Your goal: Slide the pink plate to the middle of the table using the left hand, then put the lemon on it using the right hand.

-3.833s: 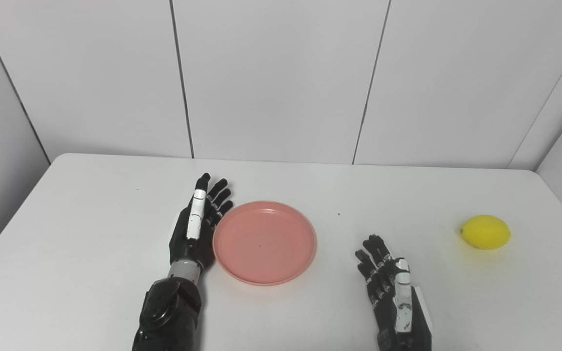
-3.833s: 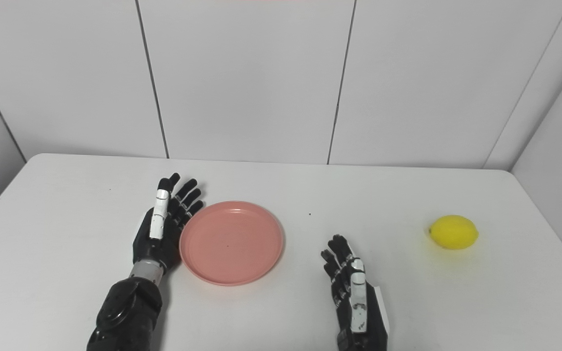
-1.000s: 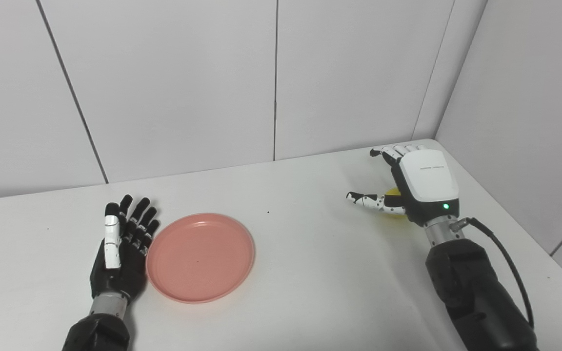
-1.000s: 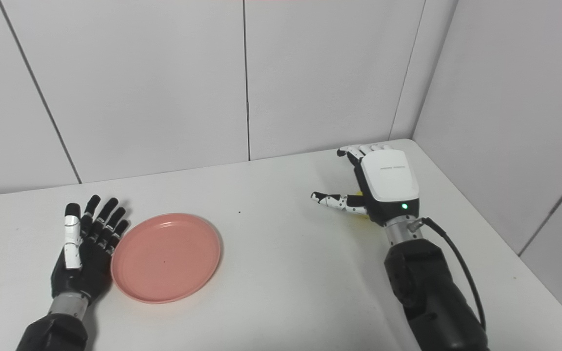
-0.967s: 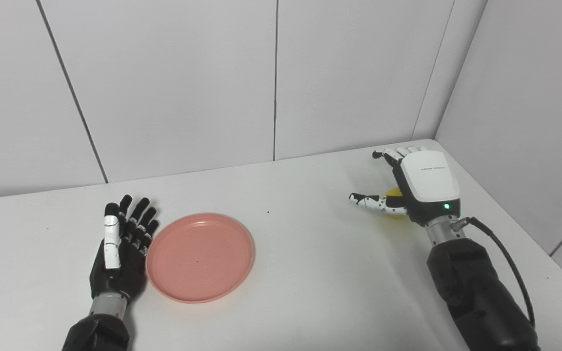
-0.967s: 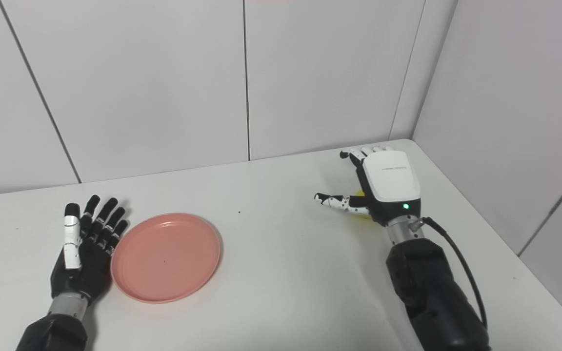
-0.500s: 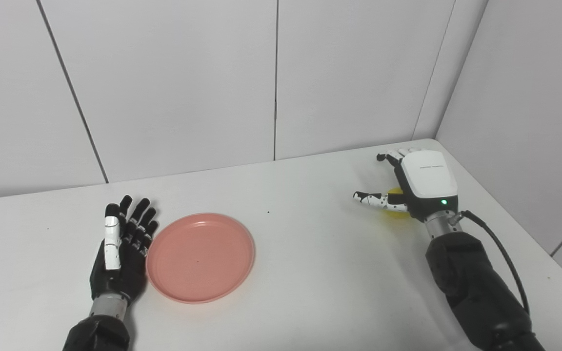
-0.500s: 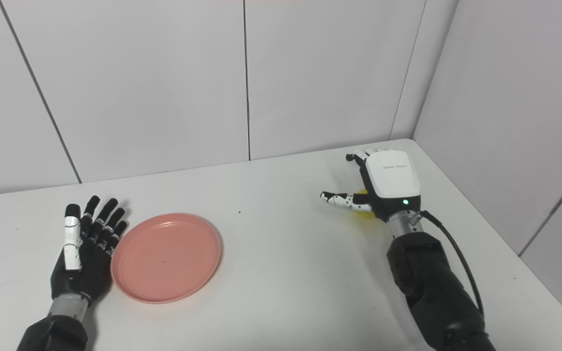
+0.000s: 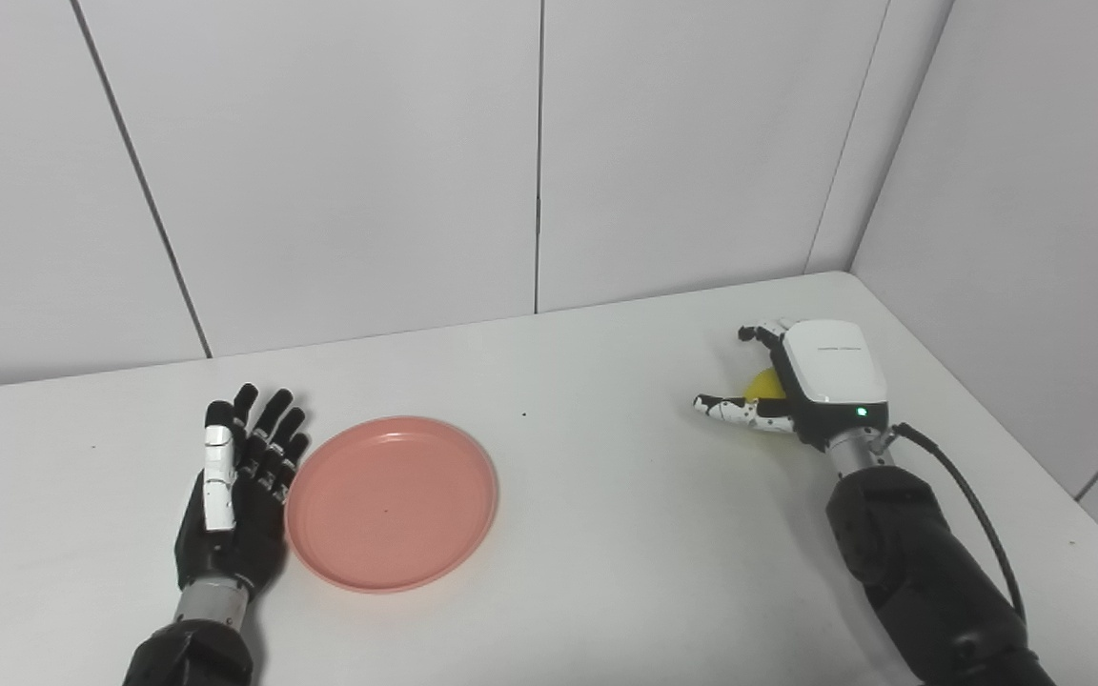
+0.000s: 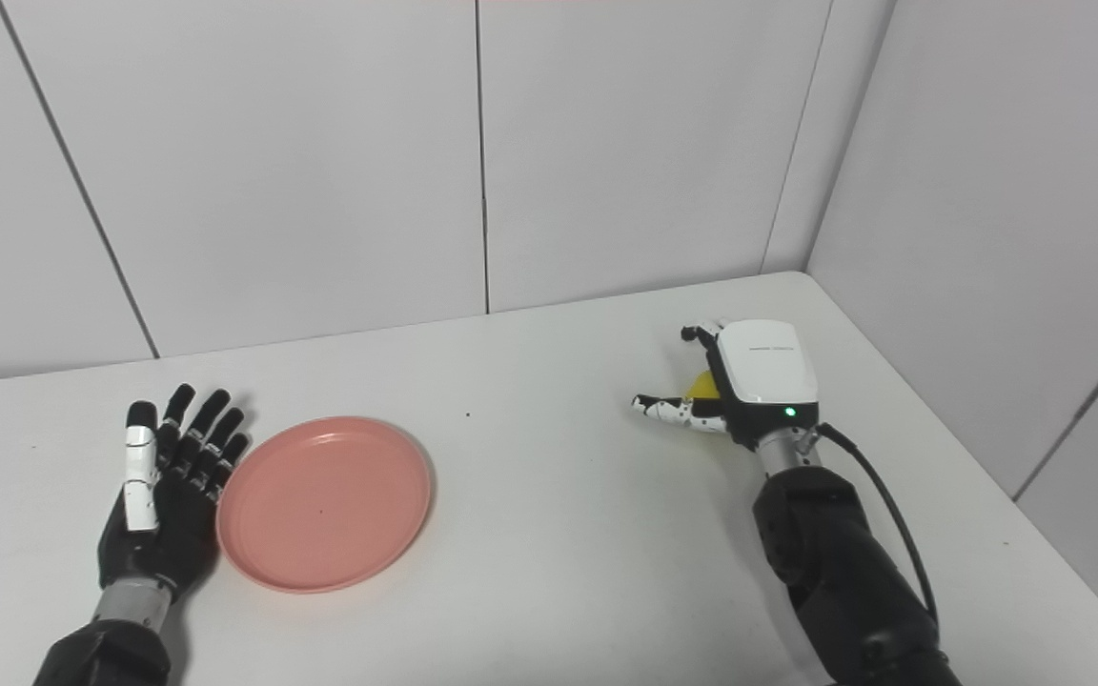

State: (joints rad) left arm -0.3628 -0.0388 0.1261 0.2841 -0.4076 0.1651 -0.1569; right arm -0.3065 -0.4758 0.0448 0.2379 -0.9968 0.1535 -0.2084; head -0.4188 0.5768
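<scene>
The pink plate (image 9: 392,500) lies flat on the white table, left of the table's middle. My left hand (image 9: 236,495) rests open on the table with its fingers spread, right against the plate's left rim. The lemon (image 9: 762,386) sits near the far right corner, mostly hidden under my right hand (image 9: 811,381). That hand is lowered over the lemon, palm down, with its fingers curled past the far side and its thumb stretched out to the left. The hand is still open around the fruit and has no grip on it.
The white table (image 9: 606,534) ends at grey wall panels behind and on the right. The right wall stands close beside my right arm (image 9: 921,572), which carries a black cable (image 9: 973,495). A small dark speck (image 9: 524,414) marks the table top.
My right hand has sunk lower over the lemon, and its fingers have curled further around the far side. The left hand and the plate have stayed where they were over the last second.
</scene>
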